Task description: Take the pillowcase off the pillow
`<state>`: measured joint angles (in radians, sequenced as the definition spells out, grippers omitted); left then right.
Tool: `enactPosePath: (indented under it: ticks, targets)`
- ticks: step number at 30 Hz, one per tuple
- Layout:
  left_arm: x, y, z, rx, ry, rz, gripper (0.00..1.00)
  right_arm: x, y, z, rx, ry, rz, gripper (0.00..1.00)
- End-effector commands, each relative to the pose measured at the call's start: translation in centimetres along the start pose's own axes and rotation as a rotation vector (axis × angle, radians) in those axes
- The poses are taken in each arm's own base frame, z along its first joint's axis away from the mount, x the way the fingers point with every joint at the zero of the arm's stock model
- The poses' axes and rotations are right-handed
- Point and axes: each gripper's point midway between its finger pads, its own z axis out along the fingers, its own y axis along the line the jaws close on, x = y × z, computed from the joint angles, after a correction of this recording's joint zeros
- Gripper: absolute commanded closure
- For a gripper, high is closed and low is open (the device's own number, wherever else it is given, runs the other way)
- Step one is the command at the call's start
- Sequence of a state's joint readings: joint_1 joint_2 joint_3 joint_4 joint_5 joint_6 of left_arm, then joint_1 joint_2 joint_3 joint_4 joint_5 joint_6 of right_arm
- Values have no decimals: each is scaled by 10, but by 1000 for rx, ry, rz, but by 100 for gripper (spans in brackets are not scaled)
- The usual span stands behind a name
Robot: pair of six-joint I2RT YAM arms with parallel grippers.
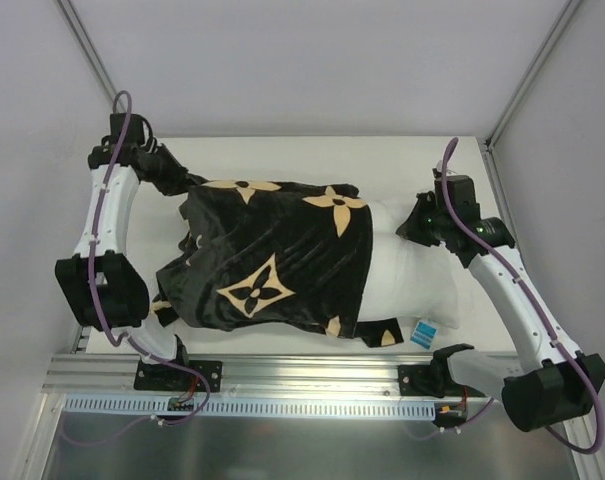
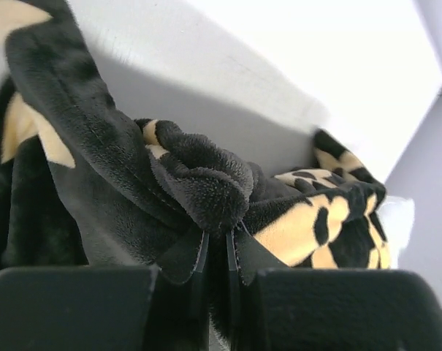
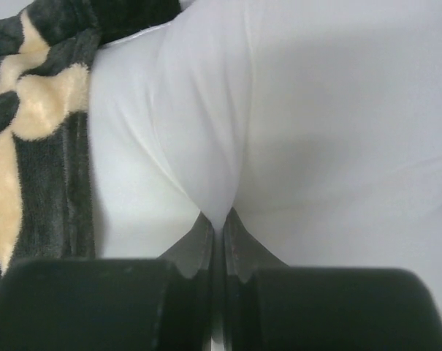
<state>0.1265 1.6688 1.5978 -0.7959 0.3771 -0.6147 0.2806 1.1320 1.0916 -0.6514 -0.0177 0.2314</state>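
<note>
The black pillowcase (image 1: 272,255) with tan flower motifs covers the left part of the white pillow (image 1: 412,275), whose right end with a small blue tag (image 1: 423,333) lies bare. My left gripper (image 1: 182,185) is shut on a bunched fold of the pillowcase (image 2: 206,186) at its far left corner. My right gripper (image 1: 410,222) is shut on a pinched ridge of the pillow (image 3: 206,146) at its far right end; the pillowcase edge (image 3: 31,139) shows at the left of that view.
The white table (image 1: 282,155) lies between grey walls, with metal frame posts (image 1: 87,50) at the back corners. An aluminium rail (image 1: 302,375) with the arm bases runs along the near edge.
</note>
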Motion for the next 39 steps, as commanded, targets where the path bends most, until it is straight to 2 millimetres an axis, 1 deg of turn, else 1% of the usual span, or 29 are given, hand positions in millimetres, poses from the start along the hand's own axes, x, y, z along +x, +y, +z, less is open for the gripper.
enactPosePath:
  ticks: [1,3,4,6,7,8,10,11,12,15,17,18,21,24,26,27,28,29,30,31,32,34,35,36,37,38,39]
  targets:
    - [-36,11,-37,7,-177,-3,100,-6,-41,-12,156,-48,38,99]
    - [-37,11,-45,26,-185,-8,100,-10,-51,-18,210,-65,58,99]
    - [-40,16,-48,23,-194,-19,100,-15,-60,-21,240,-84,83,99]
    - [-42,20,-54,29,-203,-28,100,-23,-67,-34,243,-134,119,99]
    - [-44,25,-55,25,-207,-37,100,-28,-75,-40,252,-159,155,99]
    - [-45,28,-56,25,-207,-42,100,-32,-78,-50,250,-194,171,99]
    - [-46,34,-56,26,-202,-57,100,-35,-91,-60,279,-220,209,99]
    - [-46,36,-55,24,-197,-66,100,-34,-90,-67,273,-233,203,99]
    - [-45,38,-53,25,-190,-70,100,-35,-97,-70,284,-244,224,99]
    - [-41,37,-49,40,-164,-74,100,-29,-98,-73,279,-239,225,99]
    - [-35,32,-45,71,-127,-68,100,-25,-92,-71,240,-226,225,99]
    - [-31,31,-43,73,-117,-58,100,-19,-92,-66,234,-210,232,99]
    - [-25,31,-42,53,-120,-38,100,-11,-93,-60,227,-194,247,99]
    - [-37,35,-53,20,-185,-34,100,-7,-107,-64,295,-216,256,99]
    - [-47,36,-61,35,-209,-51,100,-8,-112,-74,313,-248,264,99]
    - [-60,45,-71,39,-238,-101,100,-9,-118,-78,334,-264,282,99]
    - [-64,48,-75,63,-236,-133,100,-11,-121,-85,340,-285,291,99]
    - [-72,52,-81,71,-253,-159,100,-10,-130,-89,366,-294,316,99]
    - [-81,63,-85,68,-269,-207,100,-9,-131,-92,365,-298,323,99]
    - [-85,66,-87,70,-272,-223,100,-8,-134,-97,369,-307,333,99]
    - [-91,63,-91,74,-291,-217,100,-8,-136,-98,370,-310,345,99]
    - [-95,61,-87,79,-283,-226,100,-8,-138,-100,360,-314,371,99]
    - [-98,55,-88,88,-286,-213,100,-9,-136,-98,345,-305,373,99]
    - [-97,50,-78,83,-264,-197,100,-9,-125,-92,281,-284,372,99]
    - [-98,44,-73,84,-257,-176,100,-10,-123,-83,255,-264,382,99]
    - [-95,42,-66,76,-241,-143,100,-9,-119,-79,233,-248,389,99]
    - [-92,43,-52,58,-215,-124,100,-9,-116,-75,215,-236,390,99]
